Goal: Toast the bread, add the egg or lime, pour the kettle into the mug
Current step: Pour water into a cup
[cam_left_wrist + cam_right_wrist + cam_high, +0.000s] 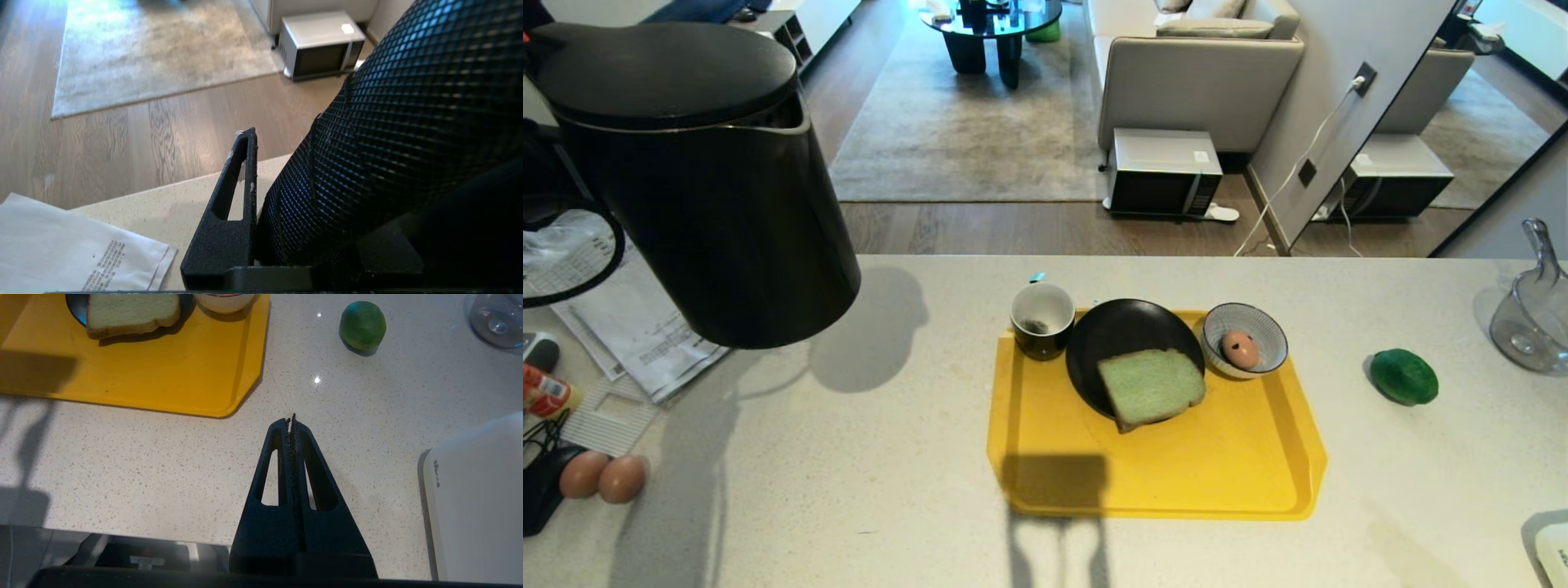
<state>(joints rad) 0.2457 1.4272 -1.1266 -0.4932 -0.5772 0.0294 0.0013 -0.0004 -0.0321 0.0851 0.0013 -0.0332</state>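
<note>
Left gripper (261, 196): clamped on the kettle (698, 175); one finger (235, 192) seen flat against a textured dark surface, taken to be the kettle's handle, the other finger hidden behind it. Kettle carried clear of the counter (849, 457), upright or nearly so, over the counter's left part, well apart from the tray (1258, 482).

Right gripper (292, 424): fingers pressed together, empty, parked low over the counter near the tray's front right corner.

Mug (1042, 320): at the tray's back left corner, touching the black plate (1119, 331); tea bag inside.

Bread (1151, 387): on the plate's front edge, partly overhanging toward the tray floor.

Egg (1241, 349): in the striped bowl (1266, 327) at the tray's back right corner.

Lime (1403, 376): on the counter, off the tray's right edge.

Step in hand, as judged: carrying kettle toward mug for pouring. Advice: keep upright during travel; bring spout just above the mug's rim on its left side; tip slowly, small opening. Risk: splash onto bread close beside the mug; swinging base knocking the mug.
</note>
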